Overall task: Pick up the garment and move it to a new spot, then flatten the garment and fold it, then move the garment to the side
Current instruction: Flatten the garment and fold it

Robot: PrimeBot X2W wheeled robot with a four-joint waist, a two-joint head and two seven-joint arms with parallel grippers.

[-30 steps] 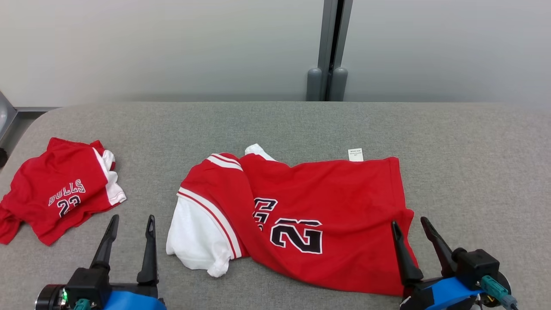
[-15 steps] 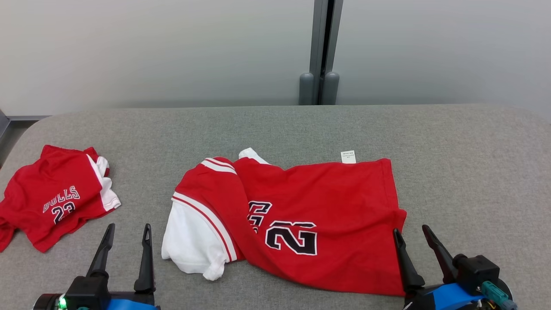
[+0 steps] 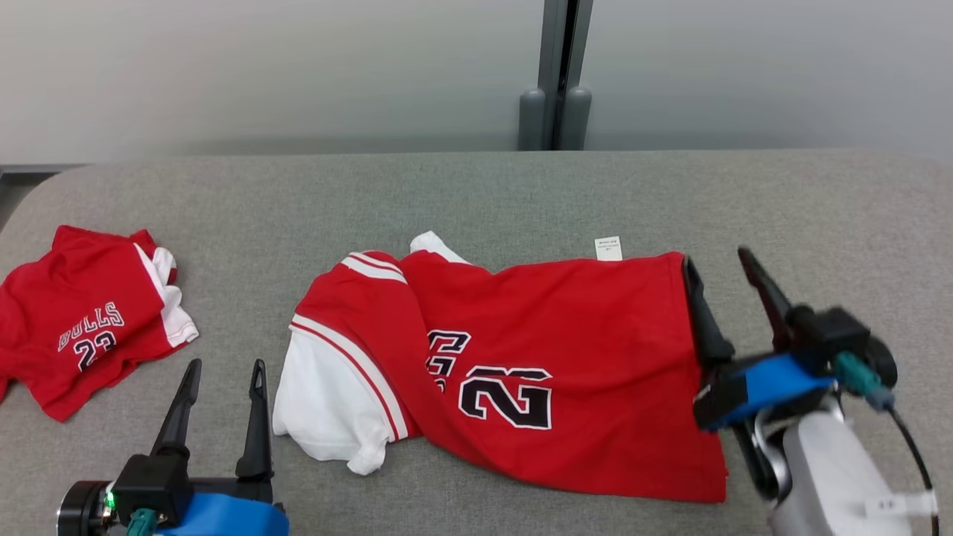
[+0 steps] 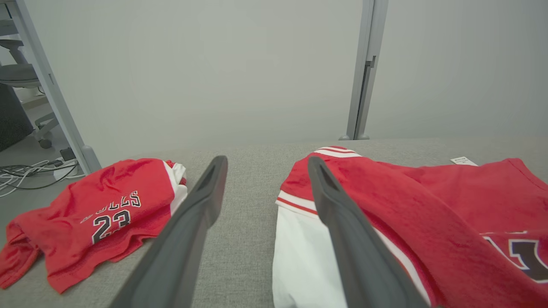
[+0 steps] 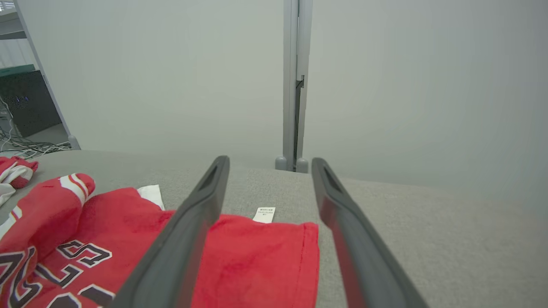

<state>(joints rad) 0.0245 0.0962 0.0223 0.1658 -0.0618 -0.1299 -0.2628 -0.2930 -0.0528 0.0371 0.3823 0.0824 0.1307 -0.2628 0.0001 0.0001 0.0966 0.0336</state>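
The jersey [image 3: 521,372] lies crumpled at the middle of the table [image 3: 476,186], its red body spread to the right and its white sleeve [image 3: 320,409] bunched at the left end. A fold swallows part of the lettering — the big number reads, but the letters above it are half buried. A small white tag [image 3: 608,248] pokes out at the far edge, its print too small to read. The second jersey [image 3: 82,320] sits well apart at the table's left end, cut off by the head view's left edge.

The right gripper [image 3: 715,257] reaches forward at the jersey's right hem [image 3: 711,465], fingers spread wide with nothing between them. One finger covers the hem's far end in the head view. In the right wrist view that finger lies over red cloth and the other over bare table. Whether either touches the cloth cannot be told. Its pale forearm [image 3: 826,461] runs off the bottom edge, slightly blurred.

The left gripper [image 3: 227,363] rests low at the near left — fingers spread, empty, pointing away between the two jerseys, its body cut by the bottom edge.
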